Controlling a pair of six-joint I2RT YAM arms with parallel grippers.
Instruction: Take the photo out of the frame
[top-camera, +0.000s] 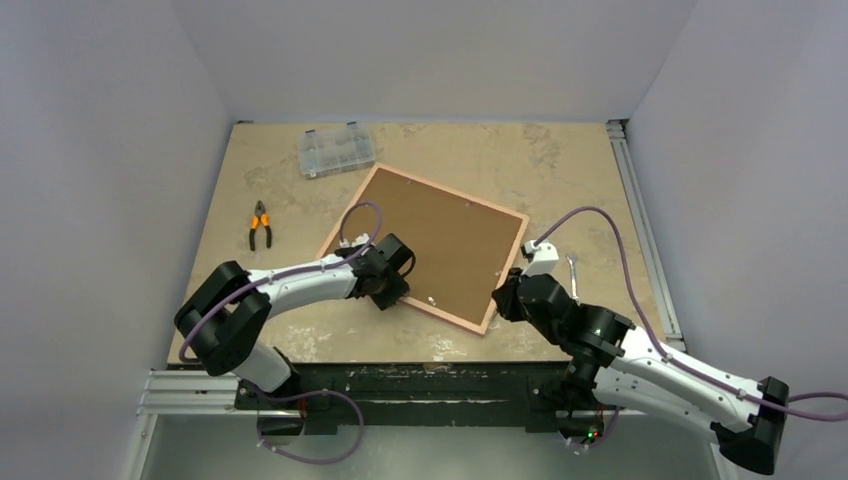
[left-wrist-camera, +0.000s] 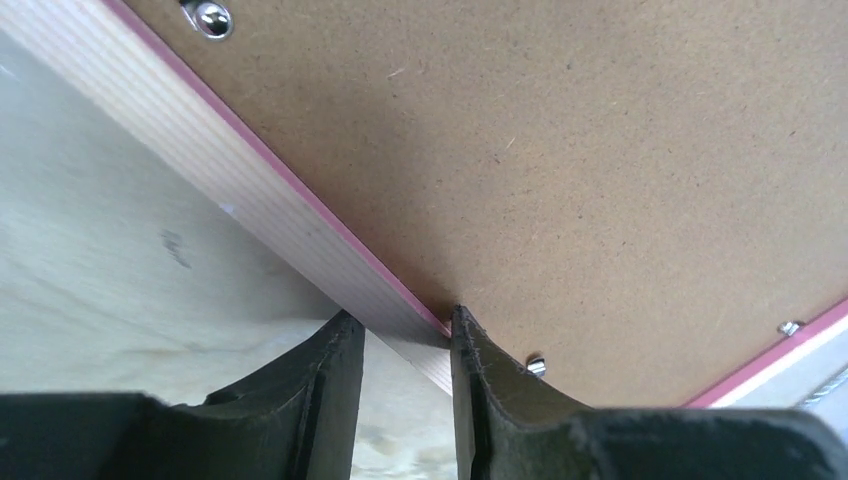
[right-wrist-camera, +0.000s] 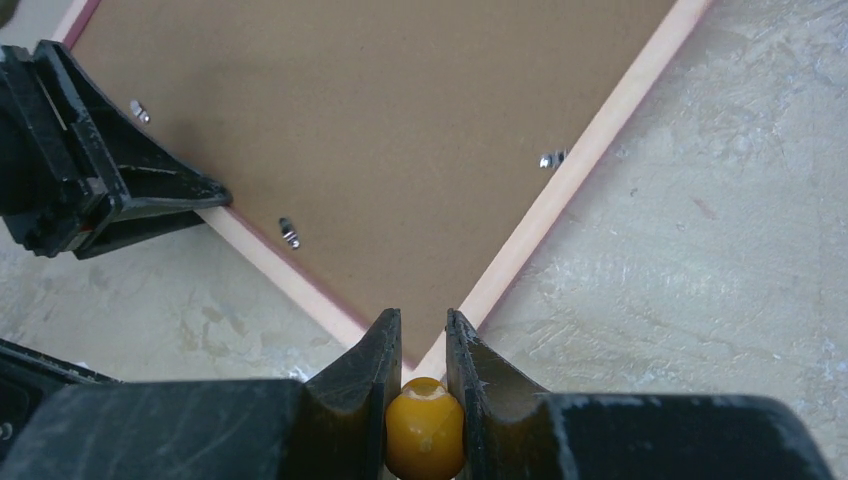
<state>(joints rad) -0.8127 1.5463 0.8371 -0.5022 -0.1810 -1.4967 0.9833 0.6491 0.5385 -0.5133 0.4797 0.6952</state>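
Tools first: your right tool (right-wrist-camera: 422, 318) sits at the near corner of the thin pink rectangular picture frame (left-wrist-camera: 250, 185), fingers nearly together, pinching a round yellow-orange knob (right-wrist-camera: 425, 430). Your left tool (left-wrist-camera: 402, 316) straddles the near-left rail and pinches it, one finger outside, one on the plain brown backing board (top-camera: 440, 235). Frame lies face down on the beige table (top-camera: 560, 170). Further back: orange-handled pliers (top-camera: 260, 225), then a clear plastic compartment box (top-camera: 337, 150).

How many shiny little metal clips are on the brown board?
3 seen from the right wrist: two silver metal clips along the left-side edge of the thin pink frame, one by its right-side edge. More may be hidden.
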